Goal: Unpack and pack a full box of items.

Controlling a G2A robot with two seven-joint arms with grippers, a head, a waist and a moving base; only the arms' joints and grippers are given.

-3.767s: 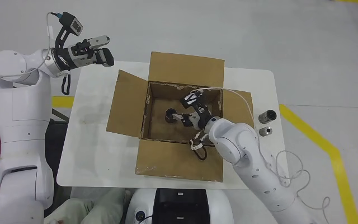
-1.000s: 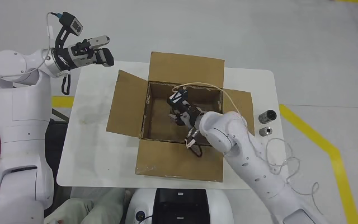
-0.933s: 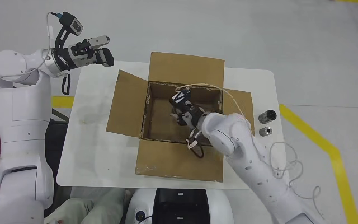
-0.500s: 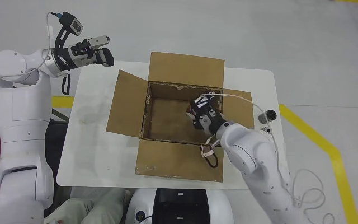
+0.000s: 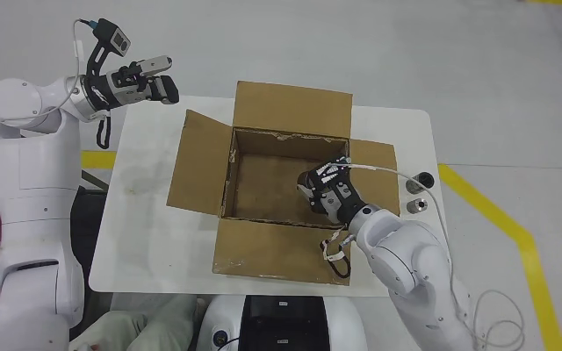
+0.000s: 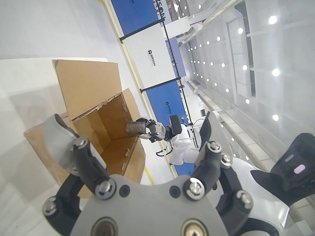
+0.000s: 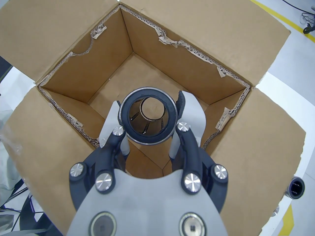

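An open cardboard box (image 5: 294, 107) stands in the middle of the white table (image 5: 145, 219). My right gripper (image 5: 320, 187) hangs over the right part of the box's opening, shut on a hollow metal cylinder (image 5: 306, 183). In the right wrist view the cylinder (image 7: 147, 133) sits end-on between the fingers (image 7: 189, 114), above the bare box floor (image 7: 137, 74). The left wrist view shows the same cylinder (image 6: 134, 128) above the box (image 6: 86, 82). My left gripper (image 5: 156, 77) is open and holds nothing, off the table's far left corner.
Two more metal cylinders (image 5: 424, 181) (image 5: 418, 206) lie on the table just right of the box's right flap; one appears in the right wrist view (image 7: 295, 187). All box flaps are folded outward. A white cable (image 5: 386, 169) trails from the right wrist.
The right gripper was low in the box at the cylinder; it has since risen and moved right with the cylinder in its grip. The left arm has stayed still.
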